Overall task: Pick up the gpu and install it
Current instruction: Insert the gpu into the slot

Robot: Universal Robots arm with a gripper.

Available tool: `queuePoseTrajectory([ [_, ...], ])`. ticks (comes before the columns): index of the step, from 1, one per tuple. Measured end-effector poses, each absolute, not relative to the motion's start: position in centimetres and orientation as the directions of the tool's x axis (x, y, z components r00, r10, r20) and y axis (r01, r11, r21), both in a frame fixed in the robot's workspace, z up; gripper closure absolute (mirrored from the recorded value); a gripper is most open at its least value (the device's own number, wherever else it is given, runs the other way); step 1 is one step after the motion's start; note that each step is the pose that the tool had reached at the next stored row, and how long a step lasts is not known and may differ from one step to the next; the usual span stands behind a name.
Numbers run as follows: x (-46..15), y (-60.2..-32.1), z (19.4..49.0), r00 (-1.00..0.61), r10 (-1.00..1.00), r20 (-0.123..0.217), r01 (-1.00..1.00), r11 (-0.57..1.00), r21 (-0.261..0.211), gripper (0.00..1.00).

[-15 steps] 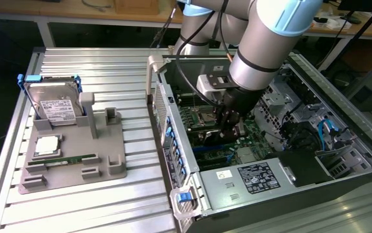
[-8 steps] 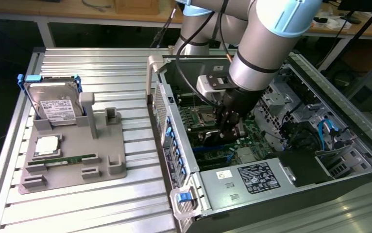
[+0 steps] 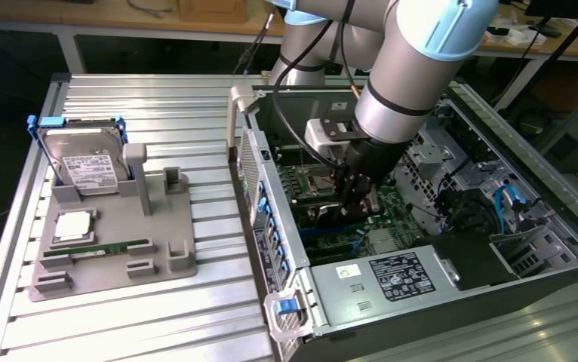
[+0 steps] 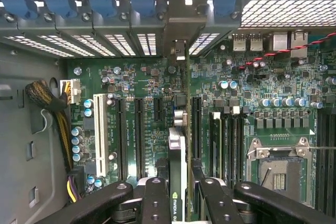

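At the exterior view's left we see a grey holder [image 3: 118, 249] on the slatted metal table [image 3: 168, 324]. It carries an upright hard drive [image 3: 86, 162] and, lower down, a narrow green memory stick [image 3: 108, 247] lying flat. Further right lies the open computer case [image 3: 450, 302], and the arm [image 3: 410, 68] reaches down into it, with the gripper [image 3: 355, 192] low over the motherboard [image 3: 315, 181]. In the wrist view, the gripper [image 4: 178, 192] has its black fingers [image 4: 155, 203] drawn in narrow on either side of the gpu [image 4: 177, 150], holding it. The card stands edge-on over the motherboard [image 4: 142, 72], between the long black slots, with its far end towards the case's rear openings. We cannot tell whether it sits in a slot.
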State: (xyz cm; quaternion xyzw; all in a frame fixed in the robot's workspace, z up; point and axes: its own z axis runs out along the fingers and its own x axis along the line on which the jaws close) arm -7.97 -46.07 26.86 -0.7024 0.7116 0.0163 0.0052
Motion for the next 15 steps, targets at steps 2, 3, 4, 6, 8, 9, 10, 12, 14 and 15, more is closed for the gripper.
queuePoseTrajectory([
  [2, -7.98, -46.07, 26.81, -0.013, -0.999, -0.03, -1.0, 0.013, 0.016, 0.73],
  [3, -7.98, -46.07, 26.79, -0.013, -0.999, -0.03, -1.0, 0.013, 0.016, 0.73],
  [4, -7.98, -46.07, 26.77, -0.013, -0.999, -0.03, -1.0, 0.013, 0.016, 0.73],
  [6, -7.98, -46.07, 26.76, -0.013, -0.999, -0.03, -1.0, 0.013, 0.016, 0.73],
  [8, -7.98, -46.09, 26.75, -0.013, -0.999, -0.03, -1.0, 0.013, 0.016, 0.73],
  [9, -7.98, -46.12, 26.76, -0.013, -0.999, -0.03, -1.0, 0.013, 0.016, 0.73],
  [10, -7.98, -46.15, 26.76, -0.013, -0.999, -0.03, -1.0, 0.013, 0.016, 0.73],
  [12, -7.97, -46.22, 26.76, -0.013, -0.999, -0.03, -1.0, 0.013, 0.016, 0.73],
  [14, -7.97, -46.32, 26.76, -0.013, -0.999, -0.03, -1.0, 0.013, 0.016, 0.73],
  [15, -7.98, -46.37, 26.76, -0.013, -0.999, -0.03, -1.0, 0.013, 0.016, 0.73],
])
